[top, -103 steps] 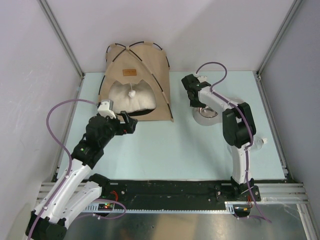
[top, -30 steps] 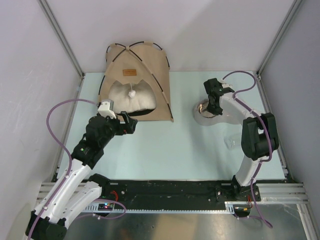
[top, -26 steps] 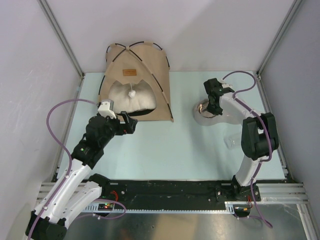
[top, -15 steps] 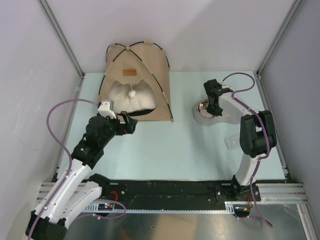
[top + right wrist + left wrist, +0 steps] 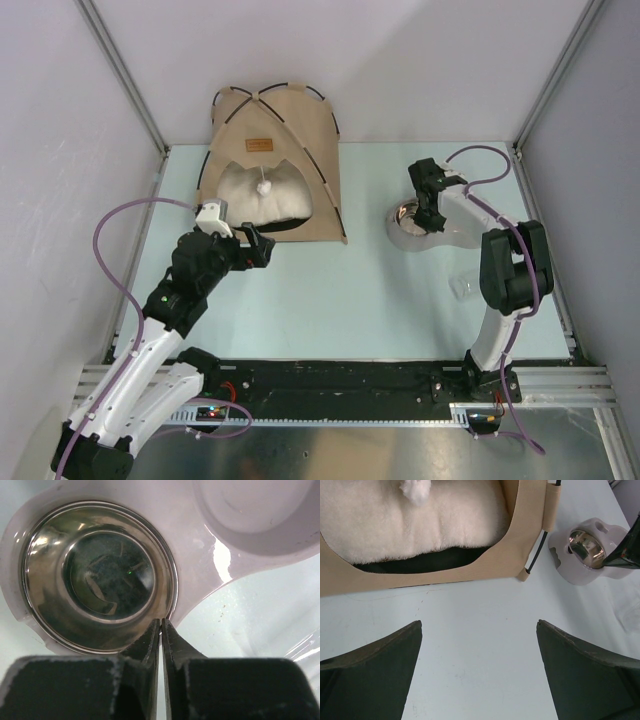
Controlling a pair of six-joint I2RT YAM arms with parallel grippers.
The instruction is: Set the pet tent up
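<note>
The left pincer [image 5: 479, 630] is hanging wide open above the bare bench [image 5: 350, 290], just in front of the doorway of the pet tent [image 5: 300, 120]. Its two dark fingers [image 5: 380, 670] are spreading far apart and gripping nothing. The right pincer [image 5: 161, 624] is reaching down over a pale feeder stand [image 5: 240, 535]. Its fingers are pressing together until only a thin slit is showing between them, and the tips are sitting right at the rim of the steel bowl [image 5: 100, 575] set in that stand. Whether they are actually pinching the rim cannot be told. The pet tent is standing upright at the far left of the bench, backing against the rear wall, well apart from the feeder stand on the right. Thin black poles [image 5: 325, 105] are arching over its tan canvas and crossing at the peak, and a small brown label [image 5: 260, 142] is sitting above the rounded doorway. A white pom-pom [image 5: 416, 490] is dangling in the opening, and a fluffy cream pillow [image 5: 410, 525] is lying inside, with a strip of dark floor [image 5: 420, 562] showing below it.
</note>
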